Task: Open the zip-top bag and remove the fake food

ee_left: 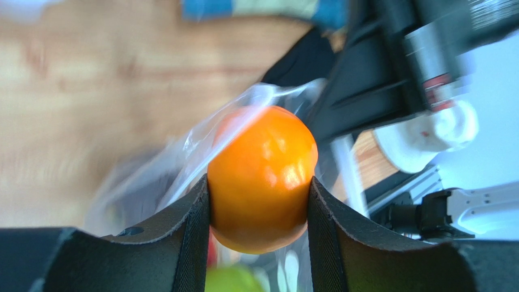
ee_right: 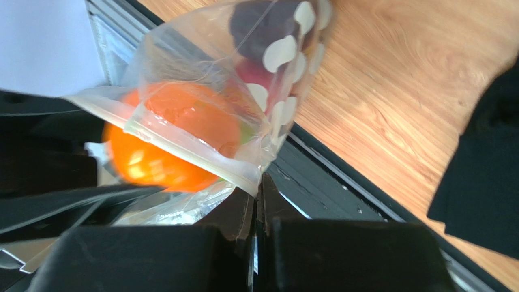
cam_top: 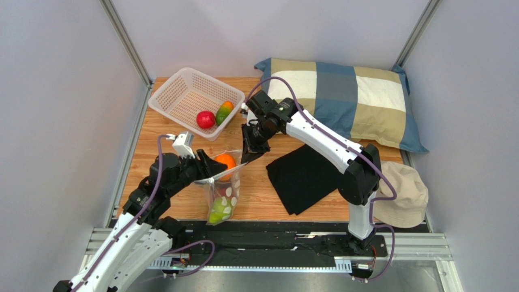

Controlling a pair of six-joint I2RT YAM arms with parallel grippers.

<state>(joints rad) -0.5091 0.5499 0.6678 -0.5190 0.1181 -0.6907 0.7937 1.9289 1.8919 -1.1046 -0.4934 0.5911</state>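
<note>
Orange fruit clamped in left end effector; right wrist and top external views show right end effector pinching zip-top bag.

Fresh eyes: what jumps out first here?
The bright orange fruit clamped in the left gripper at the mouth of the zip-top bag, front left; the right gripper pinches the bag's edge. At back left a white basket holds a red fruit and an orange-green fruit; a checked pillow lies back right.
</note>
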